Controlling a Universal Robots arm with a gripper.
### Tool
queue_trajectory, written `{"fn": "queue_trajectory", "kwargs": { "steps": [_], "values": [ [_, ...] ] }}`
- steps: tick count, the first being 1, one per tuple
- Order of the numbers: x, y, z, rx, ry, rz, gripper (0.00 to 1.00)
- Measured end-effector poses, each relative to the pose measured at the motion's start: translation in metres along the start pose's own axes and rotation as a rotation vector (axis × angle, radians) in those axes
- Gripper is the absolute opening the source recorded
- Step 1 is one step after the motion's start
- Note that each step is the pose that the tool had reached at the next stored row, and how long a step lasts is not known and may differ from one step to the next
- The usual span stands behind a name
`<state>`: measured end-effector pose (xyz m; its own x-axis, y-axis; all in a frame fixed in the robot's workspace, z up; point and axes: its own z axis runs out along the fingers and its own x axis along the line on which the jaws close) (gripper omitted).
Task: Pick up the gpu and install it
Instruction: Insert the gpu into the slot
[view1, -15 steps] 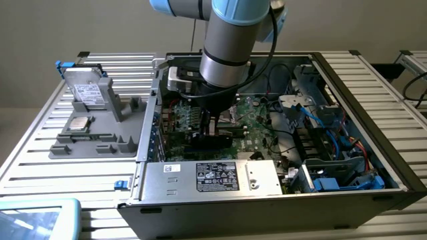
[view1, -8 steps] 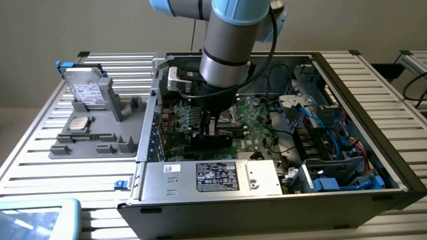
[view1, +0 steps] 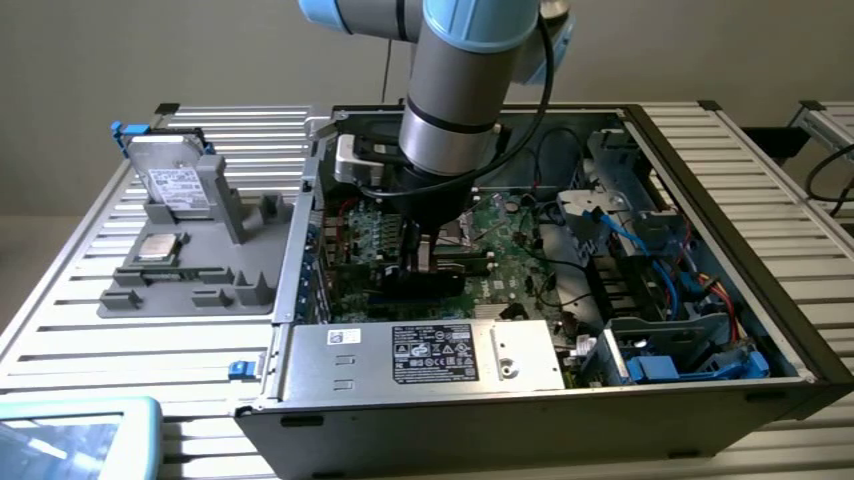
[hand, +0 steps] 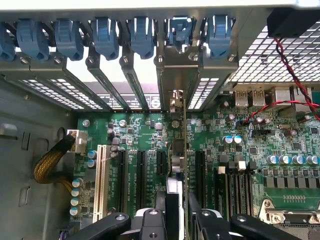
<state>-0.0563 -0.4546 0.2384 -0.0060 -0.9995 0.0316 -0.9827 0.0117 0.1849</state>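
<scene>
The gripper (hand: 178, 212) was clamped on the gpu (hand: 183, 150) — held edge-on and upright over the motherboard (hand: 150, 132), probably so it could meet a slot.

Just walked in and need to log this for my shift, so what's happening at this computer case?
A robot arm reaches down into the open computer case, and its gripper is shut on the gpu, holding it on edge. The card stands over the motherboard's expansion slots, with its silver end bracket up against the rear slot openings of the case. Whether it is fully seated cannot be told. On the tray beside the case, a silver drive and a CPU chip sit untouched.
</scene>
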Motion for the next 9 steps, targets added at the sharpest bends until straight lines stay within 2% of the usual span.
{"fn": "queue_trajectory", "kwargs": {
  "steps": [9],
  "values": [
    [0.0, -0.0005, 0.0025, -0.0001, 0.0003, 0.0, 0.27]
  ]
}}
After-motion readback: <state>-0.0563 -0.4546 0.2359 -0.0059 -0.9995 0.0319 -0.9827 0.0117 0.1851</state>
